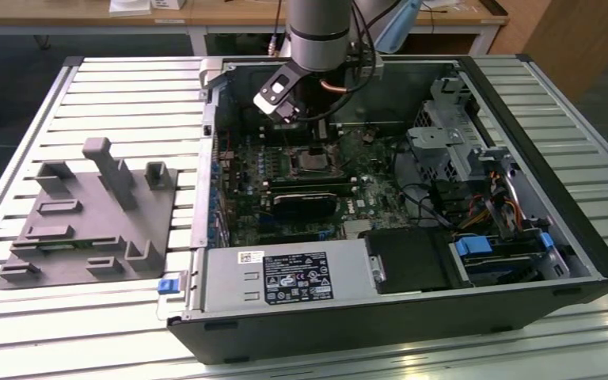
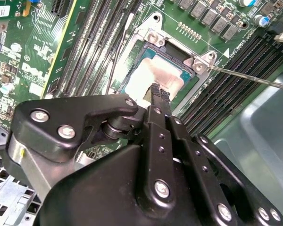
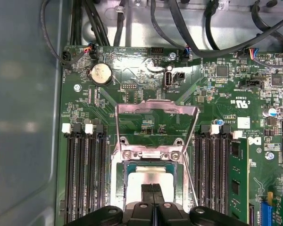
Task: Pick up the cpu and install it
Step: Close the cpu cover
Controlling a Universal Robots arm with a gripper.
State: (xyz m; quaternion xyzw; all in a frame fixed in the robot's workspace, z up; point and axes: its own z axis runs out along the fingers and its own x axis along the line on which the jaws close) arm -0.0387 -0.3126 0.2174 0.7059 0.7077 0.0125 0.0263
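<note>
The cpu (image 2: 148,75), a pale silver square, lies flat inside the motherboard socket (image 2: 179,59); in the first wrist view the cpu (image 3: 137,181) sits below the raised metal load plate (image 3: 155,113). My gripper (image 2: 159,92) is right over it, its two black fingers pressed together with nothing between them and their tips at the chip's top face. In the first wrist view the gripper (image 3: 152,189) is over the middle of the chip. In the exterior view the arm reaches down into the open computer case and the gripper (image 1: 315,147) hangs over the socket (image 1: 313,164).
The socket's thin lever rod (image 2: 247,76) sticks out to one side. Memory slots (image 3: 85,174) flank the socket, and cables (image 3: 179,28) run along the case wall. A grey fixture plate (image 1: 82,218) with blocks lies on the slatted table at the exterior view's left.
</note>
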